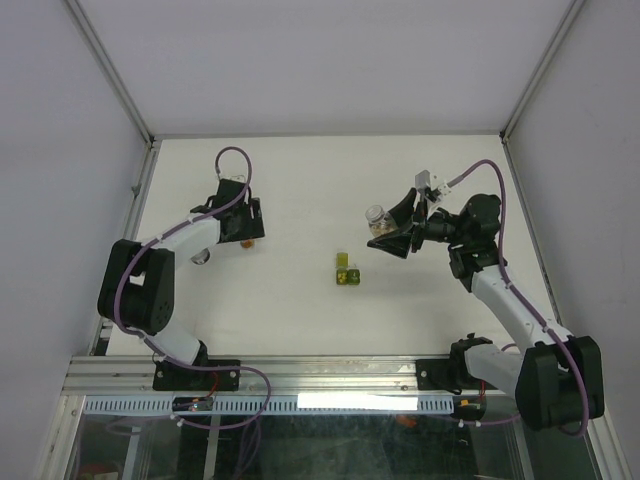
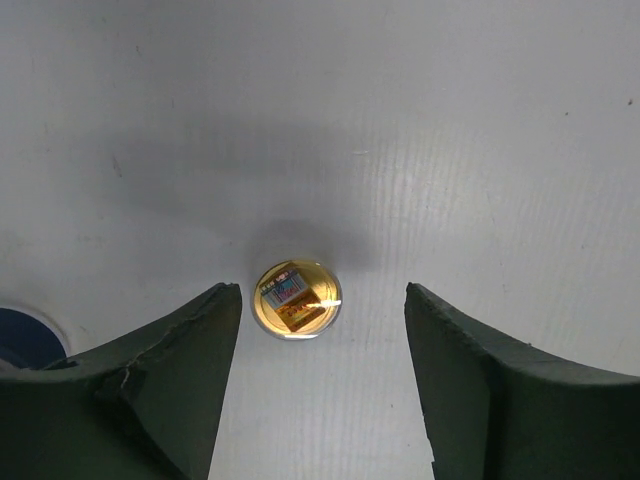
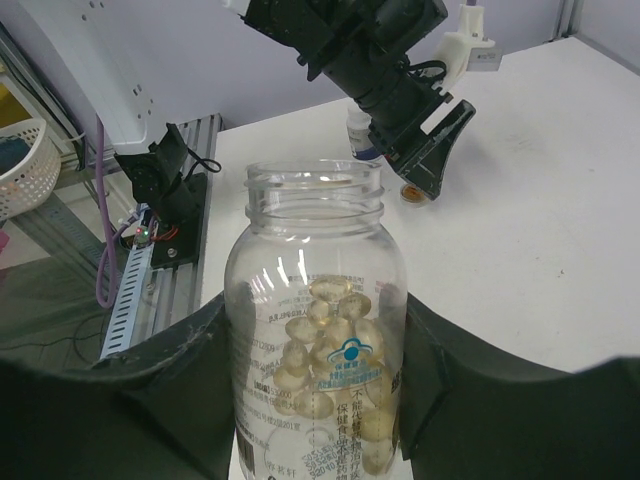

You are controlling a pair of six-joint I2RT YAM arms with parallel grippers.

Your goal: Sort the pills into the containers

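**R grip pinching open pill btl; L grip spread over amber disc**

R gripper: fingers pressed on both sides of clear bottle, mouth uncapped, pointing away from wrist. Pills are pale yellow-amber capsules, heaped in btl's lower half, right between the fingers. Btl label: round blue logo, Chinese print under it, too small to read.

Top view: olive-green containers on table, off R gripper's tips toward arm bases and L arm, apart from it.

L gripper: fingers spread wide, gripping nothing. Small amber disc lies on table between the tips, nearer left-hand finger in wrist view, touching neither. Disc sticker: blue/red print, unreadable.
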